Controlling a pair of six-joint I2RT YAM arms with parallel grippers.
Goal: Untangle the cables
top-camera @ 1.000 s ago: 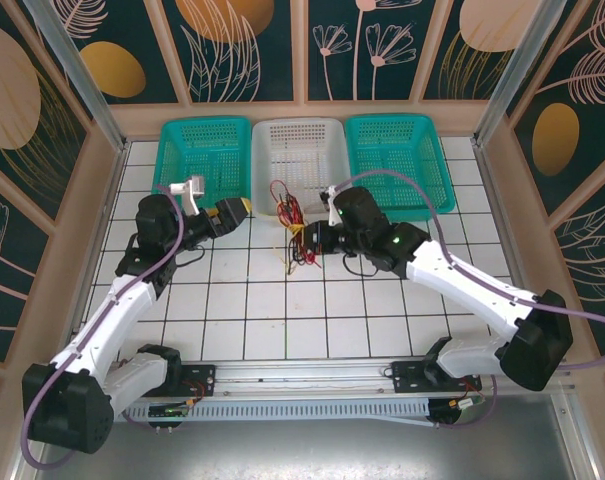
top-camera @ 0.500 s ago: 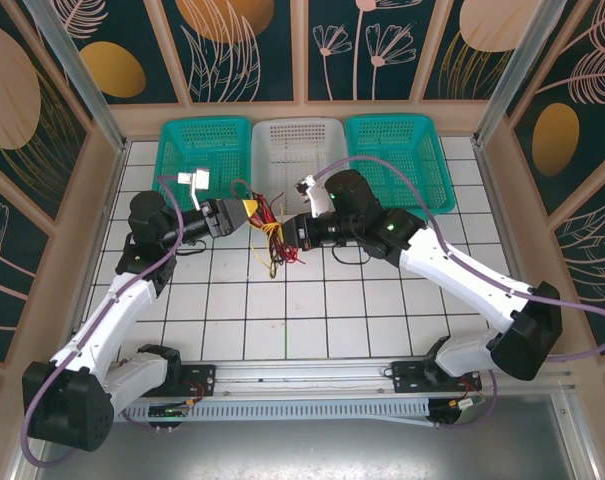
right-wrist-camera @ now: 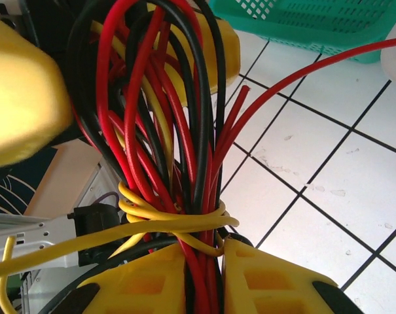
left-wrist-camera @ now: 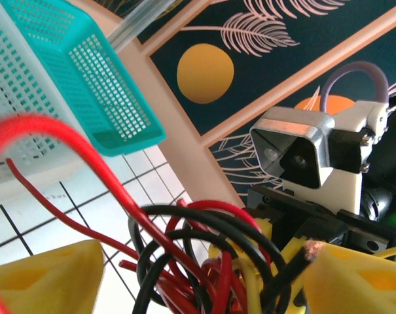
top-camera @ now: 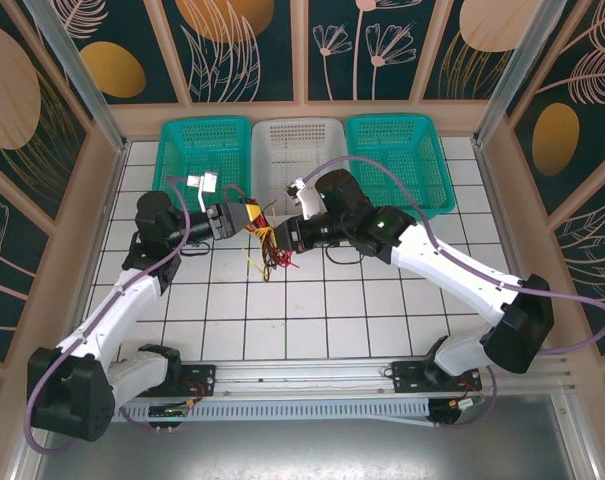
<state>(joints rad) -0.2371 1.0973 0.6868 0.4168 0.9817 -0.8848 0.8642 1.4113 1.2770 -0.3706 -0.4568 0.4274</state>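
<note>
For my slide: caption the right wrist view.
Right pincer clamps a bundle of red, black and yellow cables over white tiles.

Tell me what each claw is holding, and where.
The right claw pinches the bundle of thin red, black and yellow wires beside the yellow wire looped around it. The left claw is open around the wires, gripping nothing.

The cables [top-camera: 266, 243] hang bunched just near-side of the white basket [top-camera: 300, 170]. The left gripper [top-camera: 249, 216] and right gripper [top-camera: 279, 236] meet at them there.
</note>
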